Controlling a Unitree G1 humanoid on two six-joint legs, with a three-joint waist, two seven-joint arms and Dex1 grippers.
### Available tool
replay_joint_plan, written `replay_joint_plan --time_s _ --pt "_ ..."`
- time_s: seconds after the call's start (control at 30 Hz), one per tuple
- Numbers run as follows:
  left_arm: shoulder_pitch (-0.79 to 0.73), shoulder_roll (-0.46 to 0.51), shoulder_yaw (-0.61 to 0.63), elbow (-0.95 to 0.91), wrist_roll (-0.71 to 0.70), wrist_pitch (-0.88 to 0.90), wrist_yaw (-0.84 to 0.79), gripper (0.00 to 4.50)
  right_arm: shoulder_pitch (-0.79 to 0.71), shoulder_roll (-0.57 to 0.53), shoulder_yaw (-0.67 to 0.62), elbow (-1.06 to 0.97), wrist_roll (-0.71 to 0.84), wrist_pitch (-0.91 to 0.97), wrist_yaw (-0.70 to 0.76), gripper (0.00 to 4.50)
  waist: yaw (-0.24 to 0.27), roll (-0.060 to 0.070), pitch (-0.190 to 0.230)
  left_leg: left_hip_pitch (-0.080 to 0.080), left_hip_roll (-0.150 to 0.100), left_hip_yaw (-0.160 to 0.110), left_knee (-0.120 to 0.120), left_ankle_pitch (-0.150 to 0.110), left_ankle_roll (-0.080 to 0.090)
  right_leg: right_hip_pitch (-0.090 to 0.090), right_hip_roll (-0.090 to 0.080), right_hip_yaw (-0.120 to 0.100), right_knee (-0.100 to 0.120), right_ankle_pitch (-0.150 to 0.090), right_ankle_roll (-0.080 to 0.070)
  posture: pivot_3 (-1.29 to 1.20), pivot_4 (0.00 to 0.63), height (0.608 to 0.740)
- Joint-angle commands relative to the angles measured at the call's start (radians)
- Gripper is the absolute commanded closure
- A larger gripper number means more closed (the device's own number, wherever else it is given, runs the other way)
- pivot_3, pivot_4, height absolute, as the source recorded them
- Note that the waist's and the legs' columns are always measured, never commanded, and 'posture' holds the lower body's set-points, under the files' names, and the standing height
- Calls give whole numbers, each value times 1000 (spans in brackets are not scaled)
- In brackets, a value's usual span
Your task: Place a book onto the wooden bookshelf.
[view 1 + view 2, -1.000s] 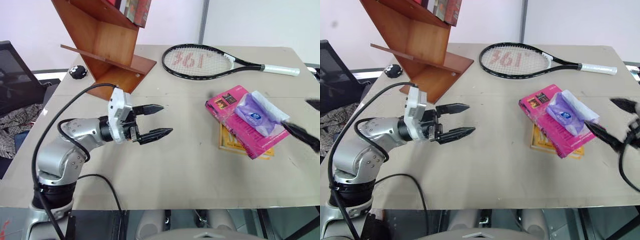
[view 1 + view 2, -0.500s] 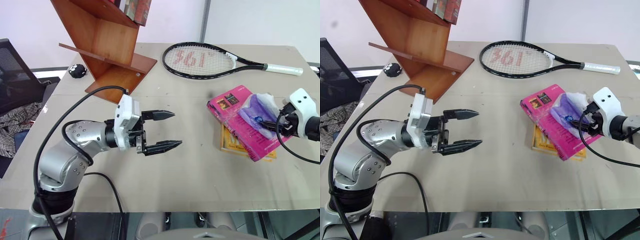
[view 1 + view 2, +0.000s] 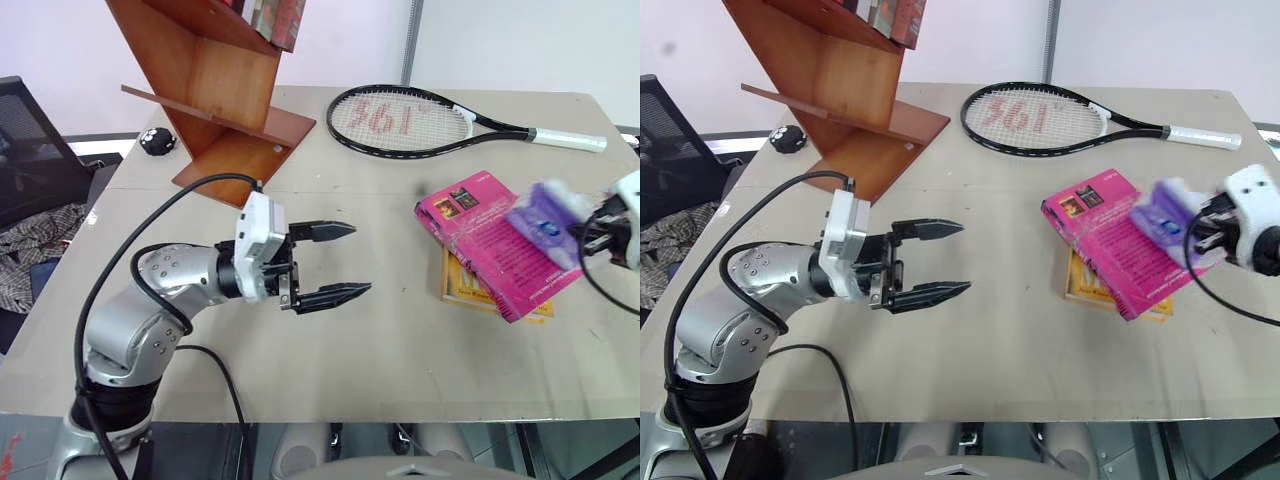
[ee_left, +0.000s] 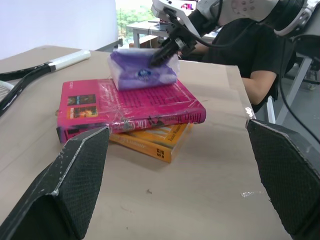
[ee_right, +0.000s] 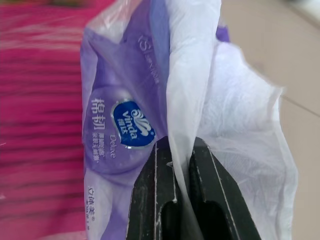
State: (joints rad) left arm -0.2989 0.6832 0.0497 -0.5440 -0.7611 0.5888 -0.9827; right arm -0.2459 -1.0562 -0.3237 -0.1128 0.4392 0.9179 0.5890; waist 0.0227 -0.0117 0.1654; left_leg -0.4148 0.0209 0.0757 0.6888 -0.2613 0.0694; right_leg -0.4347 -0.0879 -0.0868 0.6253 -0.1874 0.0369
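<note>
The pink book (image 3: 492, 243) lies flat on the bench (image 3: 380, 330), stacked on a thinner yellow book (image 3: 470, 287), well to the right of the wooden bookshelf (image 3: 215, 90) and just this side of the tennis racket (image 3: 420, 118). A purple tissue pack (image 3: 548, 228) is held over the book's right end, toward the bench's right edge. The right gripper (image 5: 176, 150) is closed on a fold of the pack's white plastic wrapper, pinched between its fingers (image 5: 155, 180); it is the arm nearer the book. The left gripper (image 3: 335, 262) hovers above the bench between bookshelf and book, fingers spread wide and empty, pointing toward the book's near long side, well apart from it. The book's long axis runs diagonally, from the corner with small pictures nearest the racket down toward the bench's right front. The book probably cannot be lifted cleanly until the pack is clear of its cover. The pack and right gripper are blurred in the head views; the bookshelf's upper boards are cut off, and most of the yellow book is hidden beneath the pink one.
</note>
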Motion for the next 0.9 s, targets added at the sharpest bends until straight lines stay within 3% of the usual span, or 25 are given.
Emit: replay_joint_plan --time_s 0.03,0.23,0.33,0.47,0.6,0.73,0.9 --pt "-25 -1 4 -48 -28 -3 9 0 -49 20 -109 105 -57 5 -115 4451 -1 0 0 0 0 0 0 0 0 0 0 0 0 0 0 0 150 717" --pt "-34 -11 -13 -42 -11 -20 18 0 -132 37 -48 408 -178 -86 -201 4451 -9 0 0 1 0 1 0 0 0 0 1 1 1 0 0 0 150 717" --pt "-32 -15 -17 -45 -9 -24 27 0 -161 44 -22 496 -207 -143 -189 3709 -10 1 0 1 0 1 0 0 0 0 2 2 1 1 1 0 150 717" --pt "-26 -18 -20 -49 -10 -26 32 0 -145 22 -3 505 -205 -156 -117 1895 -10 2 0 1 1 2 0 0 0 0 2 3 1 3 4 0 150 717" --pt "-32 -15 -22 -54 -11 -15 43 0 -26 -75 -81 256 -125 -71 51 43 -5 4 0 1 1 1 0 0 0 0 2 2 1 2 4 0 150 717" --pt "-40 -10 -21 -52 -17 -8 50 0 22 -118 -185 27 65 117 209 43 -10 5 0 1 1 2 0 0 0 -1 2 3 1 2 4 0 150 717" --pt "-57 -13 -27 -37 -26 -5 40 0 -72 -71 -34 3 117 153 241 43 -11 2 0 2 2 -1 0 -2 4 0 3 2 1 0 0 0 150 717"
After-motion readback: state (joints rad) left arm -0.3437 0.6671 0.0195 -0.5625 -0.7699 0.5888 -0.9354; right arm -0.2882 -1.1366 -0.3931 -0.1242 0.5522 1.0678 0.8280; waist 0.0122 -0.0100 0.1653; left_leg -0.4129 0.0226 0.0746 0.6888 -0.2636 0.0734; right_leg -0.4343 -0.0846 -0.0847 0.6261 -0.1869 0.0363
